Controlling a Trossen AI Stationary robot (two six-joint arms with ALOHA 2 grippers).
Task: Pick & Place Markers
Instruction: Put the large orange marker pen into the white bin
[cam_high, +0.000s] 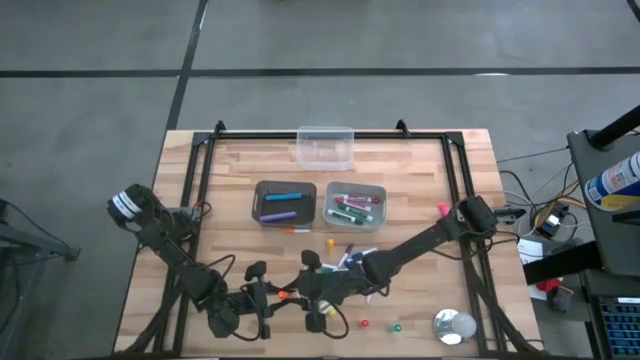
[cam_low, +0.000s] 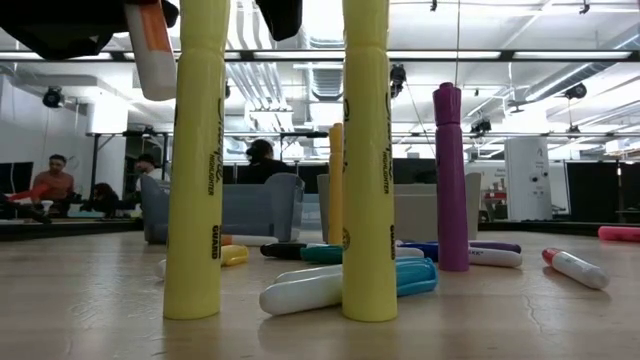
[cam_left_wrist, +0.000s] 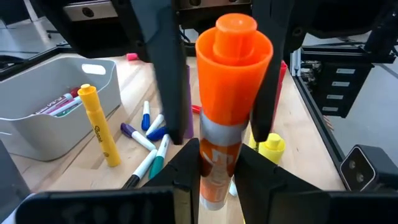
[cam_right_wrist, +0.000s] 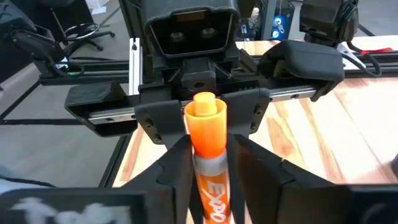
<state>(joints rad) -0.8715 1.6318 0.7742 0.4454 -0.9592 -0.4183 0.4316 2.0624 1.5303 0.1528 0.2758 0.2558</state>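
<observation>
An orange-capped white marker (cam_high: 288, 295) hangs above the table's near middle, between my two grippers. My left gripper (cam_high: 262, 300) comes from the left and my right gripper (cam_high: 312, 291) from the right, and both are shut on it. Other markers lie loose on the wood behind them (cam_high: 350, 255). More markers fill two grey bins (cam_high: 284, 203) (cam_high: 355, 205). In the low view, two yellow highlighters (cam_low: 195, 160) (cam_low: 368, 160) and a purple marker (cam_low: 450, 180) stand upright on their ends. My left gripper (cam_left_wrist: 214, 163) pinches the marker's white printed barrel (cam_left_wrist: 214, 177) between its two fingers, fingers lying across it. The orange cap (cam_left_wrist: 235, 74) sticks up above them. The marker is lifted clear of the table. My right gripper (cam_right_wrist: 208, 152) pinches the marker's white barrel with orange lettering (cam_right_wrist: 211, 186) between its two fingers, fingers across the barrel. The orange end (cam_right_wrist: 205, 121) points up. In the left wrist view its dark fingers (cam_left_wrist: 168, 74) flank the cap.
A clear container (cam_high: 325, 147) sits at the far edge. A silver tape roll (cam_high: 453, 326) lies near the right front corner, with small red (cam_high: 365, 322) and green (cam_high: 396, 326) caps beside it. A pink marker (cam_high: 441, 209) lies by the right rail. People sit in the room beyond.
</observation>
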